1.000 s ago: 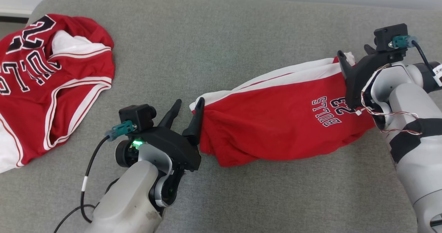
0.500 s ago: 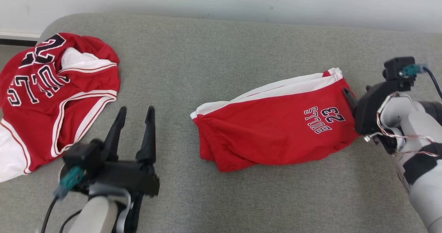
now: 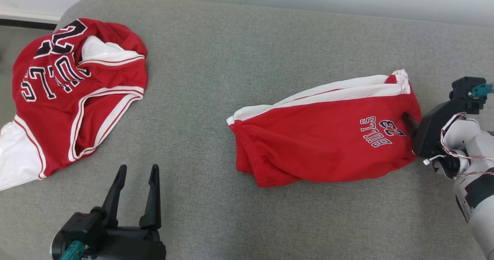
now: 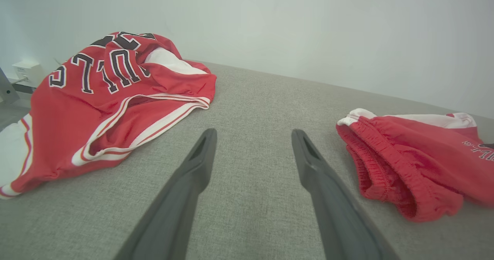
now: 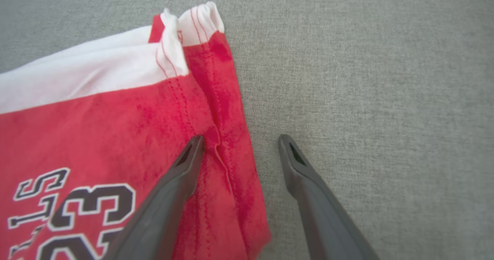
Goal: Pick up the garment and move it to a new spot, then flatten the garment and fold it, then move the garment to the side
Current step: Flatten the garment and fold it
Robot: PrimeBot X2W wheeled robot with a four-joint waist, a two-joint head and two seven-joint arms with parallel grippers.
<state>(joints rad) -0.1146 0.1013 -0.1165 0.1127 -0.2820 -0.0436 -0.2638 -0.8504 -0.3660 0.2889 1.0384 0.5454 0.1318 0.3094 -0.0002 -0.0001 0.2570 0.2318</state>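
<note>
Left gripper (image 3: 137,171) and right gripper (image 5: 239,142) jaws gape empty, the right astride the shorts (image 3: 316,144) hem; jersey (image 3: 58,109) lies well apart on bench (image 3: 231,51).

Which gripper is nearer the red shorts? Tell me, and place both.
Right. The right gripper sits at the leg end of the shorts, partly over the fabric. The left gripper hangs open above bare cushion, apart from the waistband, between shorts and jersey.

The red-and-white shorts (image 3: 324,144) lie folded lengthwise, slanted, on the grey cushion (image 3: 231,59).
</note>
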